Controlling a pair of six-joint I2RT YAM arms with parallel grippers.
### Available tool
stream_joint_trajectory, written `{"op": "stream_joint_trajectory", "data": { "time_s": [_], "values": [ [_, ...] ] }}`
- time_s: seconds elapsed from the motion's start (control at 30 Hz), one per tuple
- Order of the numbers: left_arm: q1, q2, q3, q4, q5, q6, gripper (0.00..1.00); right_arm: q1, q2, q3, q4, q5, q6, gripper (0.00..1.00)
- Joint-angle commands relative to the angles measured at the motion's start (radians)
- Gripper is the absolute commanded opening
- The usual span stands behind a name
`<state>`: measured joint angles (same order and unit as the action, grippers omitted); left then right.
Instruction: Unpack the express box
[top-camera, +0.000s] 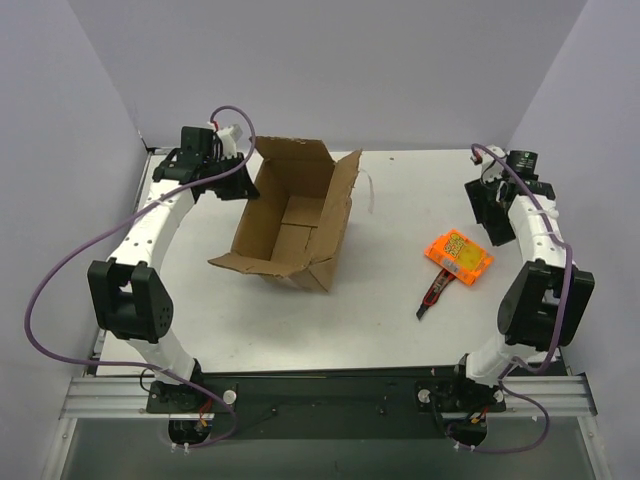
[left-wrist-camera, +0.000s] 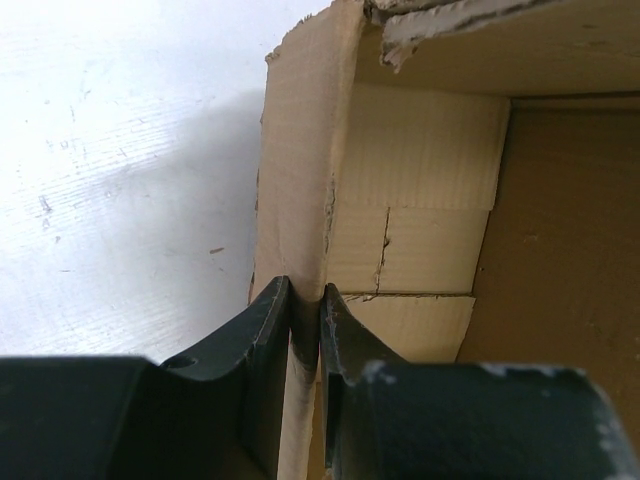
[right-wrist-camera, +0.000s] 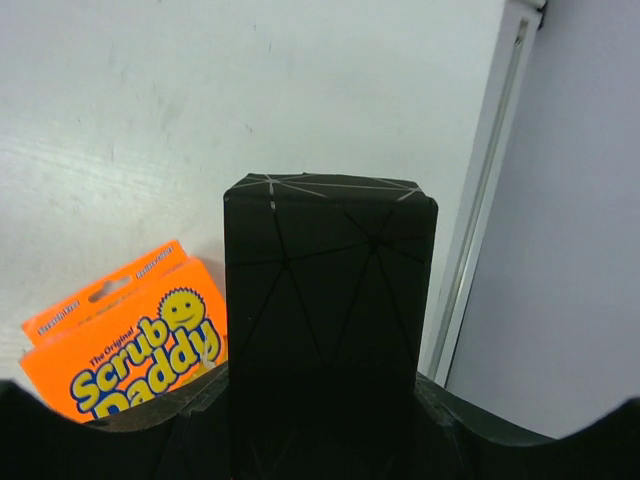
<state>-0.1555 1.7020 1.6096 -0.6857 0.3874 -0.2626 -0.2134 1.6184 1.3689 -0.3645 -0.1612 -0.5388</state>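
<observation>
Left of centre on the desk (top-camera: 400, 310), the express box (top-camera: 290, 215) sits open with flaps splayed. The left end effector (left-wrist-camera: 306, 300) pinches its wall edge, probably to steady or tip it. The right end effector (top-camera: 490, 222) hangs beside the Scrub Daddy packet (top-camera: 459, 256); it is about half open.

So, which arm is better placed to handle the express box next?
Left. The left gripper is shut on a wall of the express box; the right gripper sits apart, by the orange packet.
</observation>
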Motion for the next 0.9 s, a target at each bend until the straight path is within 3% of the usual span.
{"op": "stream_joint_trajectory", "data": {
  "time_s": [0.0,0.5,0.53,0.63,0.8,0.87],
  "values": [
    [-0.007,-0.042,-0.007,0.058,0.07,-0.035,0.0,-0.041,0.046,-0.004,-0.019,-0.026,-0.087,0.0],
    [-0.019,-0.061,-0.03,0.055,0.038,-0.024,0.0,-0.095,0.156,-0.067,0.042,0.123,0.105,0.0],
    [-0.019,-0.053,-0.024,0.057,0.039,-0.024,0.0,-0.093,0.159,-0.062,0.042,0.129,0.1,0.18],
    [-0.021,-0.044,-0.007,0.064,0.044,-0.03,0.0,-0.093,0.164,-0.039,0.041,0.155,0.111,0.52],
    [-0.018,-0.019,0.024,0.066,0.047,-0.035,0.0,-0.092,0.138,-0.033,0.041,0.158,0.122,0.6],
    [-0.019,-0.015,0.029,0.071,0.051,-0.035,0.0,-0.095,0.126,-0.047,0.042,0.158,0.115,0.7]
  ]
}}
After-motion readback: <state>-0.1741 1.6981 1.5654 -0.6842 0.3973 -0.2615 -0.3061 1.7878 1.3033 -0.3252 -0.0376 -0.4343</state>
